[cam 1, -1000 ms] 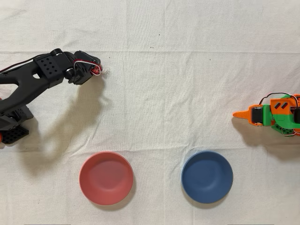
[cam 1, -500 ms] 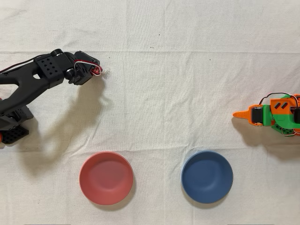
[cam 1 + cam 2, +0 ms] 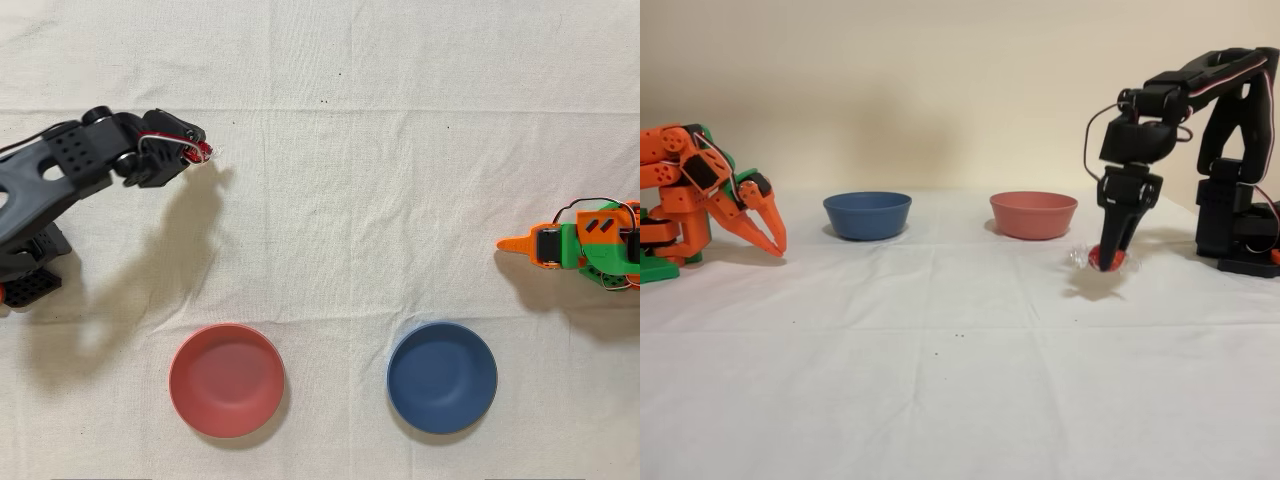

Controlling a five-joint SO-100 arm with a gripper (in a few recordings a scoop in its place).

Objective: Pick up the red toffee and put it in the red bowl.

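Observation:
The red toffee hangs just above the cloth, its shadow right beneath it and its clear twisted ends sticking out to both sides. My black gripper points straight down and is shut on it. From overhead, the gripper is at the upper left, with a bit of the red toffee showing at its tip. The red bowl sits empty at the lower left of the overhead view, well below the gripper. In the fixed view the red bowl stands behind and to the left of the gripper.
A blue bowl of like size sits to the right of the red one in the overhead view, also empty. The idle orange arm rests at the right edge. White cloth covers the table.
The gripper has lifted with the toffee held in it and shifted slightly up and left in the overhead view. The bowls have not moved.

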